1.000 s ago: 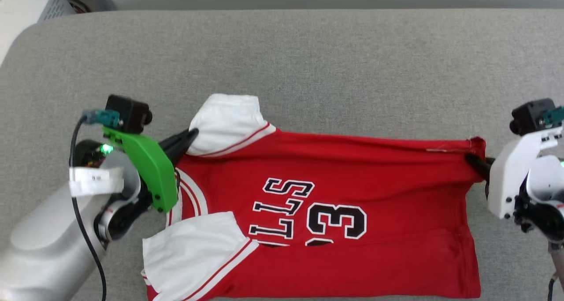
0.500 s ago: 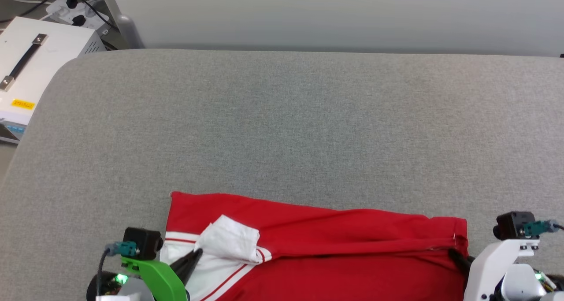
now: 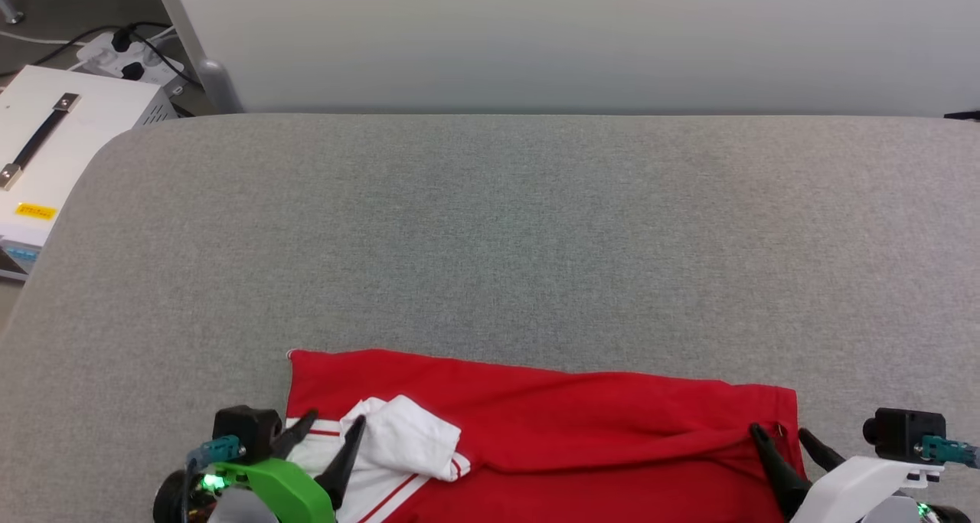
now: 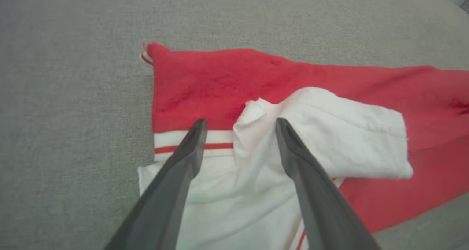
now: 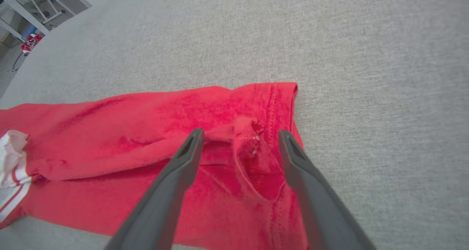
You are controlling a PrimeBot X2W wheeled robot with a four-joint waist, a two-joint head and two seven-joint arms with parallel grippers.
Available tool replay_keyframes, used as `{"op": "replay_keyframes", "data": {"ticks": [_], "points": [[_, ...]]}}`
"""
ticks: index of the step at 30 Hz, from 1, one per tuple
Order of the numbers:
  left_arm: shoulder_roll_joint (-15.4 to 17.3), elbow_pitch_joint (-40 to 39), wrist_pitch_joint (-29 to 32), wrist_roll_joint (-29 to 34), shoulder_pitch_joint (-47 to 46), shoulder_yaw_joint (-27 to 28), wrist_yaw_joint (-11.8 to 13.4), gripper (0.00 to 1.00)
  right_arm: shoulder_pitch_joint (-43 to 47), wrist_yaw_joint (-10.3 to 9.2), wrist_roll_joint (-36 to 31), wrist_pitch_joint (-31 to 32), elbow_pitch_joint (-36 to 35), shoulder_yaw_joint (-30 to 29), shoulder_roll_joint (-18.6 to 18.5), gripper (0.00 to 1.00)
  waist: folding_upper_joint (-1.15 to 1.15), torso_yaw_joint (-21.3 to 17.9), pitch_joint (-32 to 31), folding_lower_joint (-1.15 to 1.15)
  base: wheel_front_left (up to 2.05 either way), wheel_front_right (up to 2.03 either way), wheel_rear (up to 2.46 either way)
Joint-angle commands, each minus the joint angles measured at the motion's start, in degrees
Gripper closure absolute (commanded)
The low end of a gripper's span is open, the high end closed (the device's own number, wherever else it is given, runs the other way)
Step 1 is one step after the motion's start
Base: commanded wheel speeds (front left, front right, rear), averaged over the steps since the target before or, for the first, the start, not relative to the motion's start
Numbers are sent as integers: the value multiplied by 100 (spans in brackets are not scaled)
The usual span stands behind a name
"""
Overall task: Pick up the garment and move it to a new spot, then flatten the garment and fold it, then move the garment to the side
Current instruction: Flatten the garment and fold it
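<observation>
Change: half a second ago both grippers pinched the cloth; now the left gripper [image 3: 334, 417] and the right gripper [image 3: 778, 429] stand with fingers spread, holding nothing.
Left gripper: its fingers straddle the crumpled white sleeve [image 4: 322, 133], which lies loose.
Right gripper: open over the puckered hem corner [image 5: 256, 133].
Meaning: the fold looks laid and let go; a further fold or the move aside likely remains.
Garment: the red soft-fabric T-shirt with white sleeves [image 3: 582, 431] lies flat at 6 o'clock on the grey woven-fabric surface [image 3: 490, 240].
Long axis: 9 to 3 o'clock in the head view.
Pointing: sleeve and striped trim end toward 9 o'clock, hem toward 3 o'clock.
</observation>
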Motion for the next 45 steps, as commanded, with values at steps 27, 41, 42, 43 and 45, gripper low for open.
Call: {"op": "replay_keyframes", "data": {"ticks": [27,41,42,43,45], "points": [[-1652,-2300,-68,3383,1353,3654,642,0,-665,-3,121,1991,7,38,-942,0,0,176,452,0,0,0,0],[-2077,-2001,-69,3785,1446,4039,281,0,-702,-3,485,2795,765,576,-715,100,0,231,497,0,0,0,0],[-2085,-1980,-69,3801,1465,4062,268,0,-725,-3,480,2782,732,567,-732,100,0,219,463,0,0,0,0],[-2093,-1958,-69,3823,1488,4087,252,0,-765,-3,475,2744,672,542,-757,100,0,207,428,0,0,0,0],[-2092,-1904,-69,3869,1530,4120,233,0,-855,-3,465,2662,557,488,-804,100,0,176,354,0,0,0,0]]}}
